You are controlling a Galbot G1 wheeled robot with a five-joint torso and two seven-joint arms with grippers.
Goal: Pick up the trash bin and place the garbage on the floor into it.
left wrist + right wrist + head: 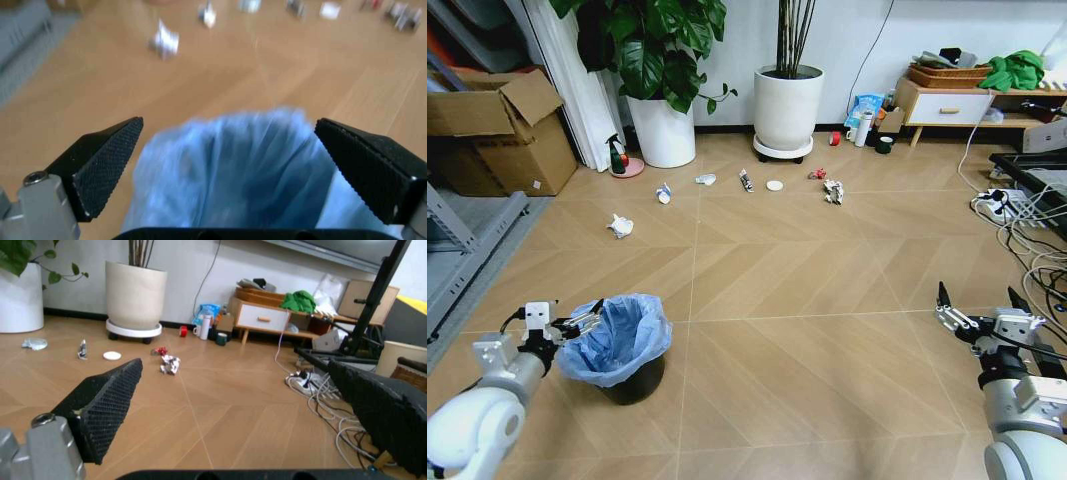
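left gripper [585,318] spread wide at trash bin [617,345] rim | right gripper [977,302] spread, raised over floor [807,300]

The trash bin [619,350] stands upright on the floor [827,330], with its blue bag folded over the rim. The garbage [774,185] lies scattered well apart from it, near the white pots.

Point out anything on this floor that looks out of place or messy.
Litter is strewn across the floor: a crumpled paper wad, a white disc, a red wrapper and other scraps lie near the plant pots. The trash bin stands upright, beside the left gripper.
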